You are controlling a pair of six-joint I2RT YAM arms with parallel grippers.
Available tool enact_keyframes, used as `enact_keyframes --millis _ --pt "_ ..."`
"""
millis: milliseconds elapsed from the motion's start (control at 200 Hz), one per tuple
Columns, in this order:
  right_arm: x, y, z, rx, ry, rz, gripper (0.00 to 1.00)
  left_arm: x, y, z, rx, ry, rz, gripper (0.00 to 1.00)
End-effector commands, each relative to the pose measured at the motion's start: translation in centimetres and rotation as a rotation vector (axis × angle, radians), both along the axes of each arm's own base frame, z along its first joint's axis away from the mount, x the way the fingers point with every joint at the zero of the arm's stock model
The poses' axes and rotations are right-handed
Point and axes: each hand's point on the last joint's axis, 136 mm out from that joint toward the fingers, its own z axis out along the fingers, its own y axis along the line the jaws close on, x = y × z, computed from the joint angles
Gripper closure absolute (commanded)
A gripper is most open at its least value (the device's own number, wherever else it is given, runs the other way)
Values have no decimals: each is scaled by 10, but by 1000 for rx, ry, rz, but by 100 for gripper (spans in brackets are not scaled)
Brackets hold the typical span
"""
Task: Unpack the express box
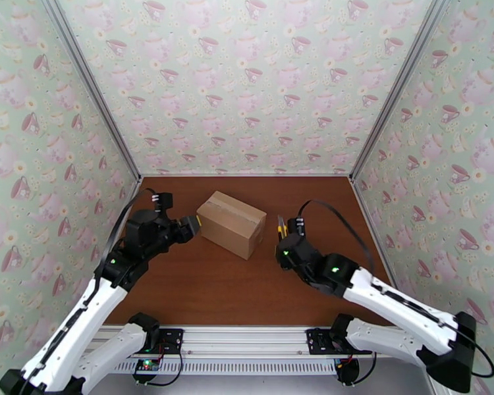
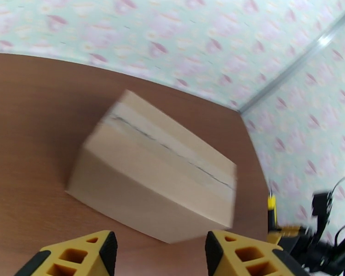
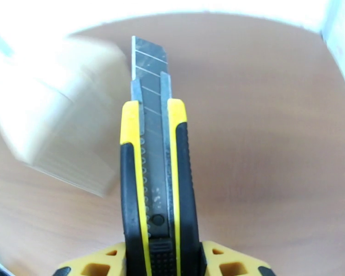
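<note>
Express box (image 1: 232, 223): it is set on the brown table (image 1: 214, 291), a little left of the middle and turned at an angle to the table edges.
Box state: the top flaps are closed flat, and a tape strip (image 2: 168, 146) is seen running along the seam.
Box contents: nothing inside can be seen while the flaps are shut.
Left gripper (image 1: 193, 225): it is held just beside the box's left end; contact cannot be judged. The yellow fingers (image 2: 87, 254) are spread apart, and nothing is gripped between them.
Right gripper (image 1: 283, 235): it is placed to the right of the box, with a gap left between them. The fingers are closed on the handle of a yellow and black utility knife (image 3: 156, 180).
Knife blade: it is extended and pointed away from the arm bases, beside the box's right end.
</note>
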Motion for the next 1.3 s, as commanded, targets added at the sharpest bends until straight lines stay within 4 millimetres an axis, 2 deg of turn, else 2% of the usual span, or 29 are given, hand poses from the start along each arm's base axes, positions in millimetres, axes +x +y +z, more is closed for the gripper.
enact_keyframes --millis 0,215,341,471,621,987,1297 --pt "3 -3 18 -120 -35 76 100 -17 -35 15 -54 48 -171 43" --pt "13 30 40 -103 -61 190 100 -19 -95 36 -138 36 -323 45" --pt "16 44 52 -71 -74 230 100 -16 -126 37 -162 59 -380 43" --pt "18 57 63 -45 -90 275 100 -7 -147 34 -176 55 -392 41" --pt "18 64 70 -26 -95 301 100 3 -160 28 -178 76 -396 41" --pt "17 76 70 -10 -86 343 100 16 -177 37 -238 52 -420 41" --pt "22 83 72 -10 -108 344 100 22 -187 19 -225 109 -425 44"
